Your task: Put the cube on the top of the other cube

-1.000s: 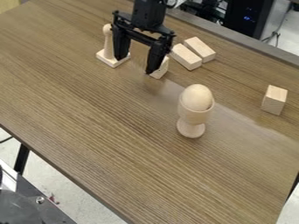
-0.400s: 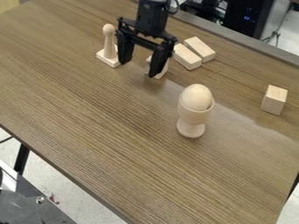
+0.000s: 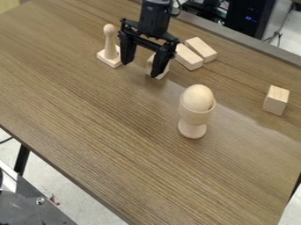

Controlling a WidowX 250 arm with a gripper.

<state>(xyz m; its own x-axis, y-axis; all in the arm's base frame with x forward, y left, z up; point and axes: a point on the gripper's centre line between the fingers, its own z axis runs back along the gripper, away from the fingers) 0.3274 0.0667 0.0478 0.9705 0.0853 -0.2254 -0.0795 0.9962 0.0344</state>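
Observation:
Near the top of the table my gripper [image 3: 140, 69] hangs with its fingers wide apart and nothing held. Just behind its right finger stands a light wooden cube [image 3: 150, 66], partly hidden by that finger. A second wooden cube [image 3: 276, 100], taller than wide, stands alone near the right edge of the table. The two cubes are well apart.
An egg in a wooden cup [image 3: 194, 115] stands mid-table. A wooden peg on a square base [image 3: 110, 51] is left of the gripper. Two wooden blocks [image 3: 188, 57] lie side by side to its right. The wooden table [image 3: 106, 127] has its far edge behind them.
My gripper has shifted slightly right and toward the camera, away from the peg. Its fingers stay apart, and the blocks and egg cup are where they were.

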